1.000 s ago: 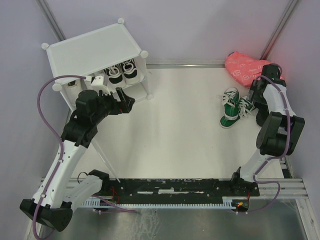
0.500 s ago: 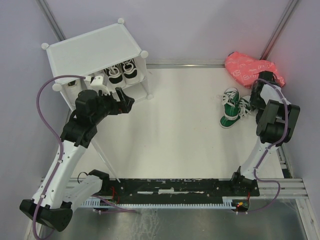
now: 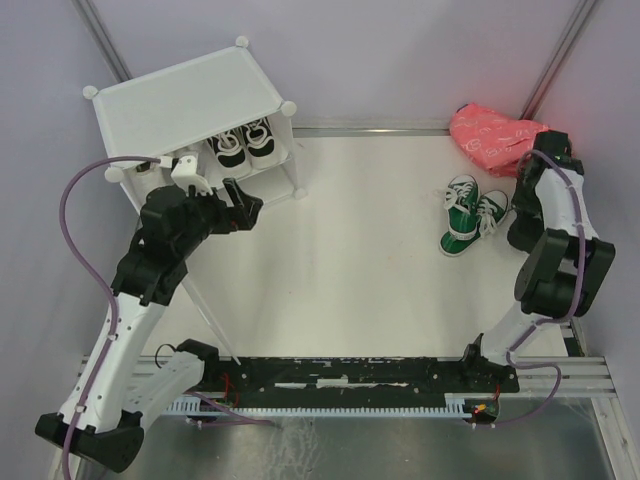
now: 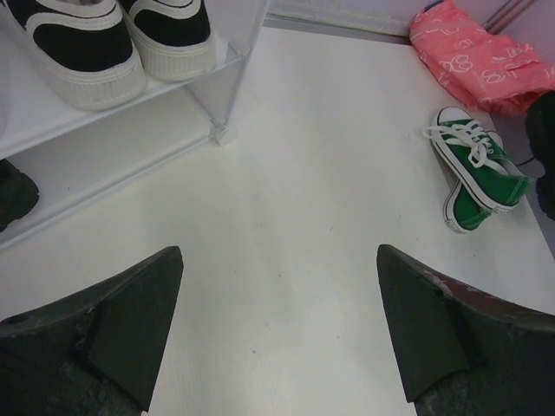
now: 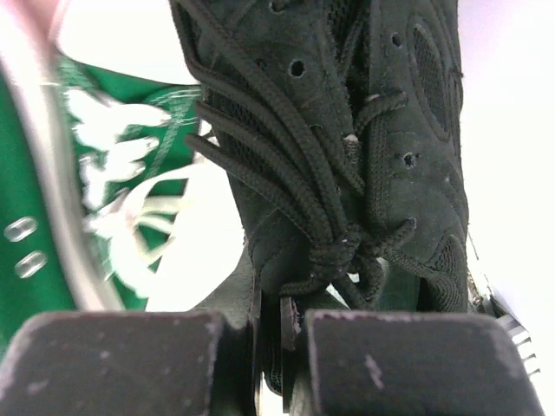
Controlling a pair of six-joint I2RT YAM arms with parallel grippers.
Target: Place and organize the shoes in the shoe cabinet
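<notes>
Your right gripper (image 5: 277, 334) has its jaws drawn almost together. In the right wrist view they pinch a thin edge of the black lace-up shoe (image 5: 347, 147), which fills most of that view with its dark laces knotted just above the fingers. You cannot tell from these views whether the shoe is lifted or rests on the table (image 3: 350, 250). Just beside it, on its left in the wrist view, lie the green canvas sneakers (image 3: 465, 215). From the top camera you see them as a pair near the right side of the table, one lying partly across the other, white toe caps and white laces showing. A pink bag (image 3: 495, 135) sits beyond them in the far right corner.

Your left gripper (image 3: 245, 200) hangs with its jaws spread wide and nothing between them, in front of the open side of the shoe cabinet (image 3: 185, 95). The cabinet stands at the far left of the table. On its inner shelf a pair of black sneakers with white soles (image 3: 245, 143) stands side by side. The left wrist view also catches part of a dark shoe (image 4: 13, 195) on the level below, at the left edge of the view. The green pair and the black shoe are well apart from the cabinet, across the table.
</notes>
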